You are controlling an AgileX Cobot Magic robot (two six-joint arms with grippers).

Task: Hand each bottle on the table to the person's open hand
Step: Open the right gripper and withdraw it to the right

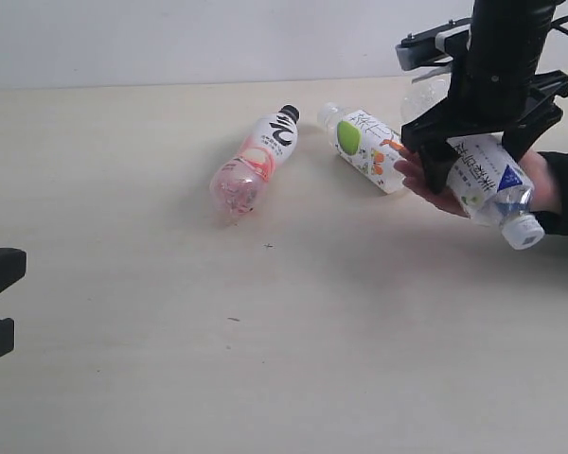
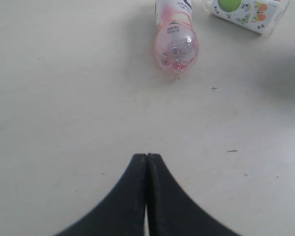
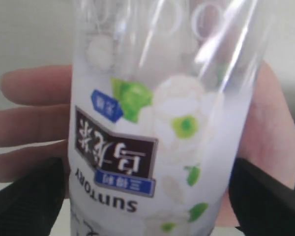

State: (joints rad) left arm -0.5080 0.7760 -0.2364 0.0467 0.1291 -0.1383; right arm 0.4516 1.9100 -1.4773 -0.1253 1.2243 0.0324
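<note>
At 3 o'clock in the exterior view, the right tool [image 1: 473, 168] grasps the blue-white bottle [image 1: 488, 180], cap tilted toward 5 o'clock, its body resting on the person's open hand [image 1: 435, 197]. The pink bottle [image 1: 256, 161] and the green-orange bottle [image 1: 364, 145] lie on the worktop [image 1: 265, 359] near 12 o'clock. The left tool [image 2: 146, 155] is clenched at 9 o'clock.

A plain, seemingly white wall [image 1: 170, 38] rises behind the evenly lit table [image 1: 123, 359].
</note>
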